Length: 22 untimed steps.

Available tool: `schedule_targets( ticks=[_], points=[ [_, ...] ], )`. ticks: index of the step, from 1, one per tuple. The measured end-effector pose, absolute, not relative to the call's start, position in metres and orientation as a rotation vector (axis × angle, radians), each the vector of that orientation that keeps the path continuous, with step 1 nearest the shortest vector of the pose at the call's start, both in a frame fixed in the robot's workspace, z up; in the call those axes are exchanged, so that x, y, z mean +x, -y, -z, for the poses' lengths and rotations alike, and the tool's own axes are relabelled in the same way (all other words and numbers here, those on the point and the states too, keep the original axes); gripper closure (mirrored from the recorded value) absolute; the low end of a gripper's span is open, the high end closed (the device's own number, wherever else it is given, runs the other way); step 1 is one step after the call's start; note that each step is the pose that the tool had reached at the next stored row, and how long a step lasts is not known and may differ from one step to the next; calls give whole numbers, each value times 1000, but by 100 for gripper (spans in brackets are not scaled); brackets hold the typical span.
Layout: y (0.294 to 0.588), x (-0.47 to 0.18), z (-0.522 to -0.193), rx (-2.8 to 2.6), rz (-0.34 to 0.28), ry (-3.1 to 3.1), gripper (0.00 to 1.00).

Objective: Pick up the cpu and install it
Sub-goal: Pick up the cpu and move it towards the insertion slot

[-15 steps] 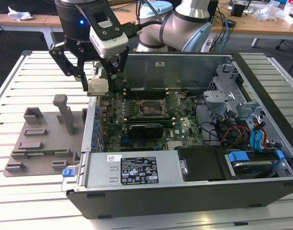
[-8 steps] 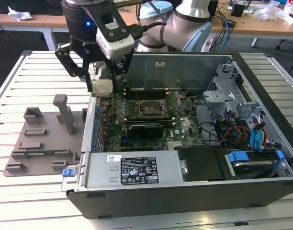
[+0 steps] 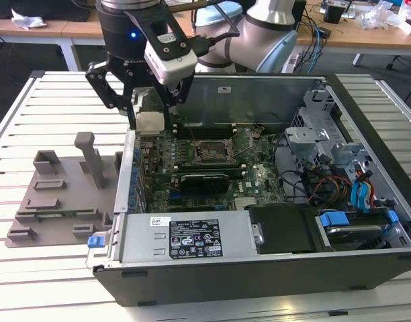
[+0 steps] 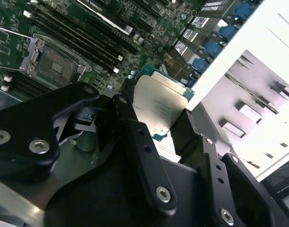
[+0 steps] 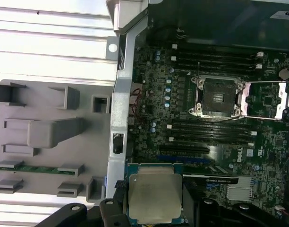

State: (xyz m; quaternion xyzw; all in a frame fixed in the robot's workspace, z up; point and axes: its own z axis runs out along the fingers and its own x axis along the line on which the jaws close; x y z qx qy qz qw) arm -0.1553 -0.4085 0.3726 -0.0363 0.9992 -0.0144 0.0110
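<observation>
Cpu (image 5: pixel 154 196) gripped by the gripper (image 5: pixel 153 210) over the computer's board (image 5: pixel 154 94).
The jaws are closed on its two sides. It hangs beside the case wall (image 5: pixel 118 118), apart from the open socket (image 5: pixel 217 97). Its lid's print is illegible.

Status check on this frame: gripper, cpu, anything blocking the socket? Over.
Gripper shut on flat square silver-topped cpu, above green motherboard beside grey case wall. Black square socket uncovered, its metal frame swung open. Nothing seen blocking it.
</observation>
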Motion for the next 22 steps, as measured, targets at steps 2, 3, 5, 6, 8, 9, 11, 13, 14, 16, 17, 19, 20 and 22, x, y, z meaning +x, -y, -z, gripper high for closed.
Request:
schedule_targets(
  ticks=[2,3,5,6,8,9,11,13,14,16,17,19,20,22],
  points=[
    [407,-151,-369,-113,47,-3118,45],
    [406,-150,-368,-113,47,-3118,45],
    [404,-144,-366,-113,49,-3118,45],
    [403,-142,-366,-113,50,-3118,45],
    [399,-135,-363,-114,52,-3119,45],
    [398,-132,-362,-114,54,-3120,45],
    [396,-127,-360,-114,54,-3120,45],
    [396,-123,-358,-114,54,-3120,45],
    [396,-123,-357,-114,54,-3120,45],
    [395,-120,-354,-114,55,-3121,45],
    [395,-119,-352,-114,55,-3121,45],
    [395,-117,-350,-114,55,-3121,45],
    [395,-115,-348,-114,55,-3121,45],
    [395,-112,-346,-114,55,-3121,45]
  ],
)
